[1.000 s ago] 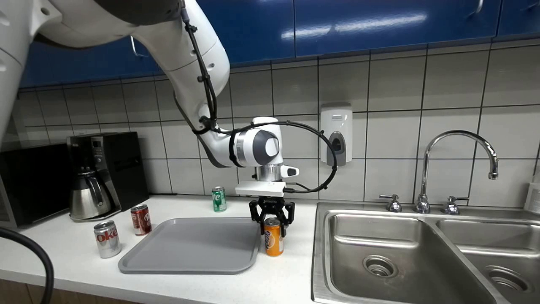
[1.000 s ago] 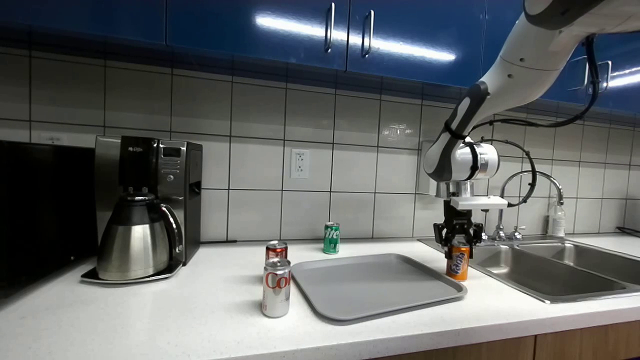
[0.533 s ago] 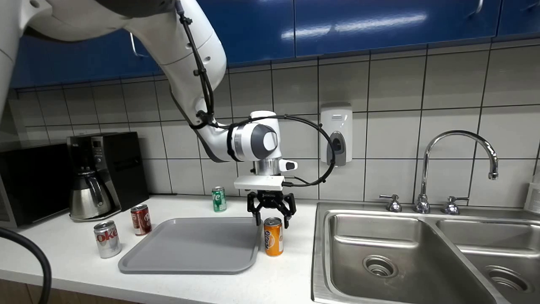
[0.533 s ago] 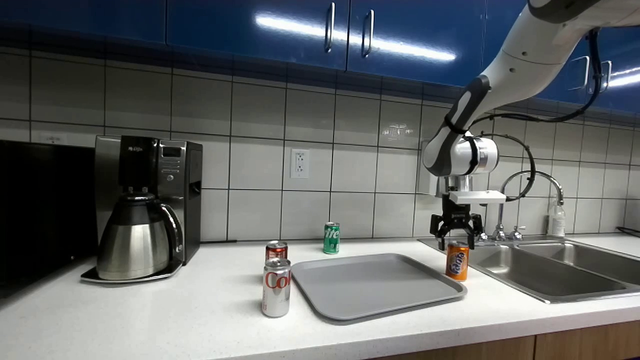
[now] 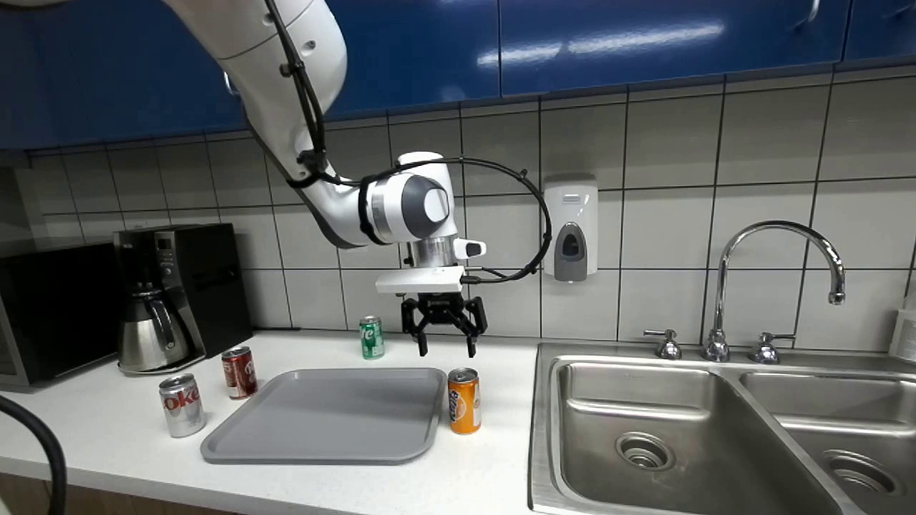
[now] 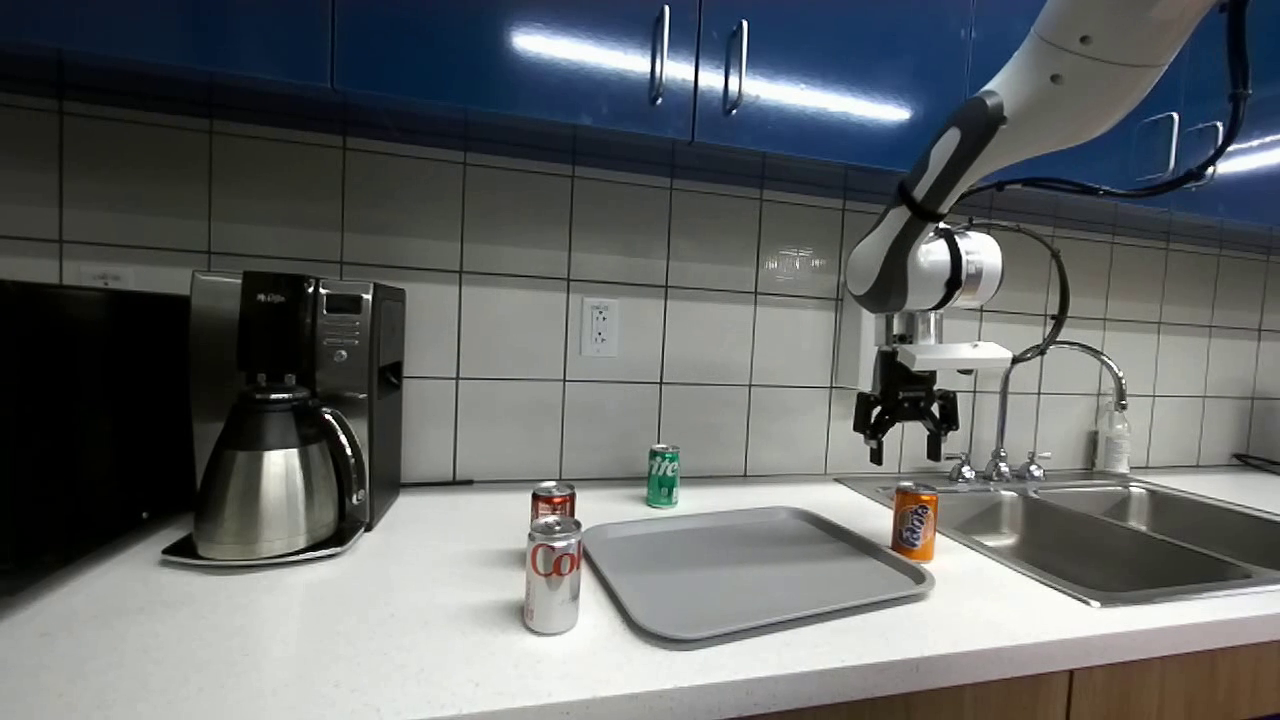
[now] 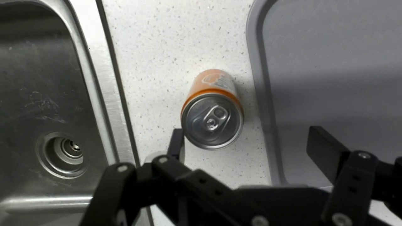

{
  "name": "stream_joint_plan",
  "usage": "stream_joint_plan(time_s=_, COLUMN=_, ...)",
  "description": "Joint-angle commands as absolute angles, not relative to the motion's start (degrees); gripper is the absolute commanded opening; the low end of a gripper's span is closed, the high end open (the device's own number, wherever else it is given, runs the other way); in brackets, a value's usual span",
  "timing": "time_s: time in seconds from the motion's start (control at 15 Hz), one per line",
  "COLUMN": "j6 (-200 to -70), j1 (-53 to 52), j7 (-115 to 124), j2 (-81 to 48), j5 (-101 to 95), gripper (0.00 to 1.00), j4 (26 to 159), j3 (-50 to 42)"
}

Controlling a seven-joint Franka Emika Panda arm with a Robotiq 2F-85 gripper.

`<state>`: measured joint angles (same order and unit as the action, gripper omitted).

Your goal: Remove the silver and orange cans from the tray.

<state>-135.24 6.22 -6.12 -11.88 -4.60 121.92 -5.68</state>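
Orange can [image 5: 464, 402] and silver can [image 5: 182, 405] stand off the tray [image 5: 322, 415] on opposite sides, gripper [image 5: 447, 351] spread wide, empty; probably slick, dentable, can't tell if full, so I'd pinch mid-body.

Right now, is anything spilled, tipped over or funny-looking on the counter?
No, nothing stands out. The silver can, red can, green can and orange can all stand upright on the counter, off the tray, which lies flat. I see no spill, and no dent on the sides that show.

Tool [image 5: 447, 350] higher, clear of orange can [image 5: 464, 402]
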Motion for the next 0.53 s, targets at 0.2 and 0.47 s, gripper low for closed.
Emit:
stream_joint_plan(time_s=0.2, j6=-136.3, j1=4.0, j7=-1.0, j2=-3.3, j5=-8.0, gripper=1.00, j4=131.2, j3=-5.4)
stream_joint_plan(time_s=0.47, j6=-135.8, j1=3.0, j7=2.4, j2=-0.1, j5=-8.8, gripper=1.00, j4=135.3, j3=-5.0)
